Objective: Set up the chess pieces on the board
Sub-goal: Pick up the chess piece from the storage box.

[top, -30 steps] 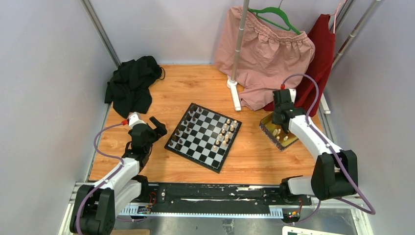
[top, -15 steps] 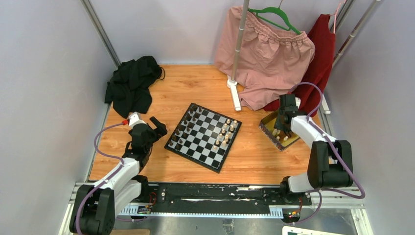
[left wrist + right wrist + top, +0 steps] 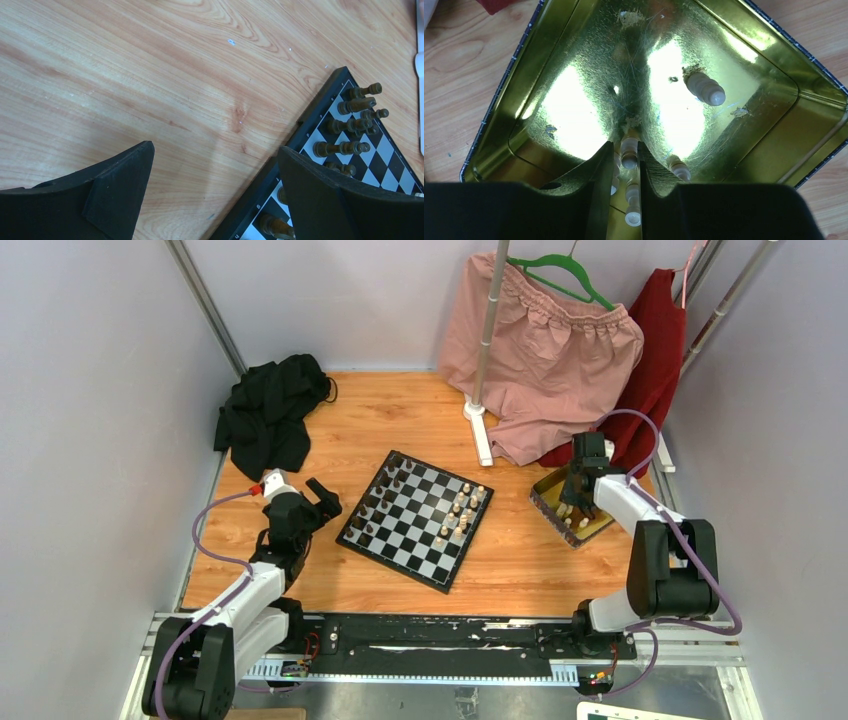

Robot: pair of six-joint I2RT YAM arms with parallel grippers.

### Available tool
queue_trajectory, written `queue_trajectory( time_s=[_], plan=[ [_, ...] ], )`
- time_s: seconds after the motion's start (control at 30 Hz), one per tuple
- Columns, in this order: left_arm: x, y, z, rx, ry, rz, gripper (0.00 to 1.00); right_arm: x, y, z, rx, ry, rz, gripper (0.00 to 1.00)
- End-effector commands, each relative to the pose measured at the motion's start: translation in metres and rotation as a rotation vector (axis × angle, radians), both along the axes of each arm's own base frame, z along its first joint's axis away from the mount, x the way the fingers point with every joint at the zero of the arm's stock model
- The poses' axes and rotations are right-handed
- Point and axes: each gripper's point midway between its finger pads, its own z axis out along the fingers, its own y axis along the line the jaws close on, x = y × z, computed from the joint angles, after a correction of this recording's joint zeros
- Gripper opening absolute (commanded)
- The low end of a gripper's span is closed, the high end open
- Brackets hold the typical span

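Right gripper point(image 3: 626, 148) reaches into gold tin point(image 3: 574, 100), fingers flanking a cream chess piece point(image 3: 629, 159); a firm pinch cannot be told. Left gripper point(image 3: 215, 150) hangs spread, chessboard point(image 3: 372, 167) under its right finger.

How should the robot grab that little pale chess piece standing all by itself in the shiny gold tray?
Pinch the lone pale piece across its middle, coming straight down from above. It stands upright on the floor of the tray, away from the walls and the other pieces, so there is room on both sides. Its rounded top would probably slip.
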Motion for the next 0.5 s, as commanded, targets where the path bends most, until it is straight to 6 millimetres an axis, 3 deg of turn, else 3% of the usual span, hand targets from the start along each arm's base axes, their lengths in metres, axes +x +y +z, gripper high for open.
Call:
queue_trajectory(
  time_s=[0.0, 0.47],
  plan=[
    [0.0035, -0.0003, 0.0050, 0.016, -0.023, -0.006, 1.00, -0.0076, -0.0026, -0.0096, 0.022, 0.026, -0.027, 0.27],
    [0.0034, -0.0015, 0.0051, 0.016, -0.024, -0.011, 1.00, -0.0155, -0.0023, -0.0112, 0.024, 0.032, -0.025, 0.26]
  ],
)
